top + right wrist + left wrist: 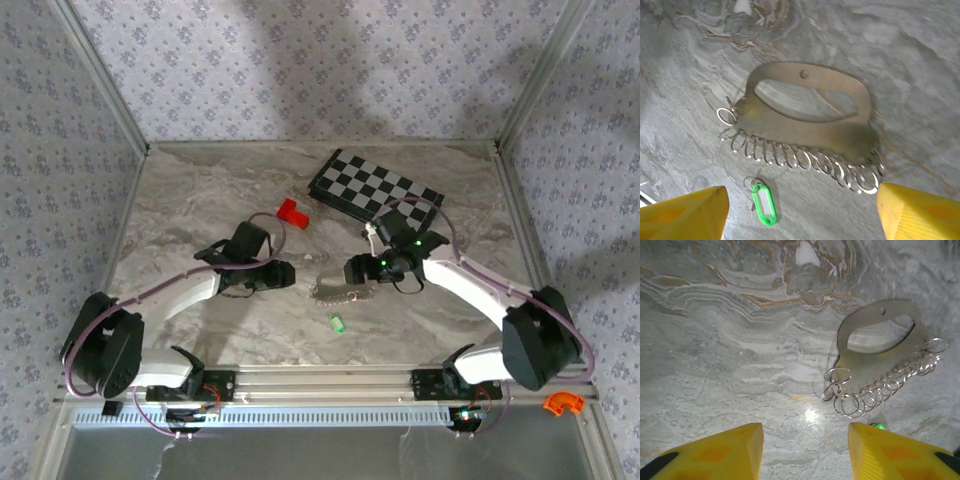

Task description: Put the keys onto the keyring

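Note:
The keyring [338, 293] is a flat silvery metal plate with a handle slot and a row of several wire rings along one edge, lying on the marble table. The keys [338, 323], one small green tag on a little ring, lie just in front of it. My left gripper [284, 276] hovers left of the keyring, open. My right gripper [354, 270] hovers at its right end, open. In the left wrist view the keyring [875, 367] lies ahead to the right of the gripper [805, 447]. In the right wrist view the keyring [805, 127] and the keys [763, 203] lie between the wide fingers [685, 215].
A red block [292, 213] sits behind the left gripper. A black-and-grey chessboard [375, 187] lies at the back right. An orange piece [563, 402] rests beyond the table's front right corner. Patterned walls enclose the table on three sides.

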